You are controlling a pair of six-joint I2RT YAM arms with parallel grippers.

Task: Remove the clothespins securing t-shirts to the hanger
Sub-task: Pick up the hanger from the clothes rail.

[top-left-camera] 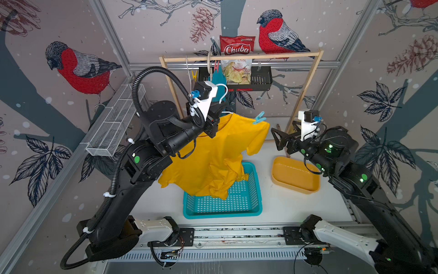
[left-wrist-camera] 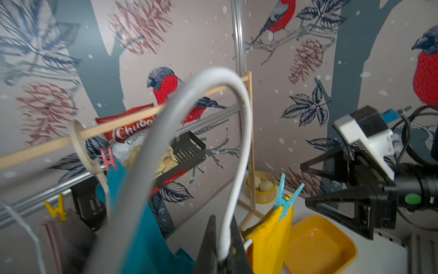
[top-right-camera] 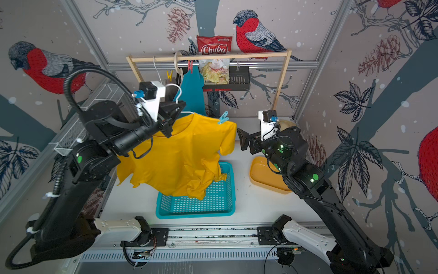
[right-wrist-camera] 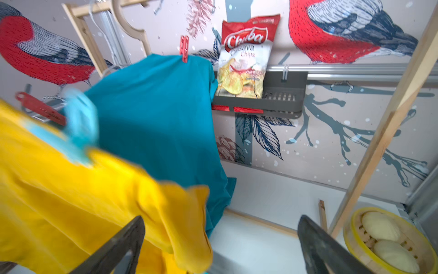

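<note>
Bird-print walls behind, white desk (top-left-camera: pixel 296 208) below. My left tool (left-wrist-camera: pixel 222 257) is clenched on the white hanger (left-wrist-camera: pixel 239 142) by its hook, holding the yellow t-shirt (top-left-camera: pixel 213 151) in the air over the teal basket (top-left-camera: pixel 257 204). The light blue clothespin (top-left-camera: pixel 259 118) sits on the shoulder nearest my right tool (top-left-camera: pixel 276 139), which gapes wide, empty, just beside the sleeve. Risk, I reckon: the hanger hangs free, so a push on that pin could swing it away, or I pinch cloth instead.
</note>
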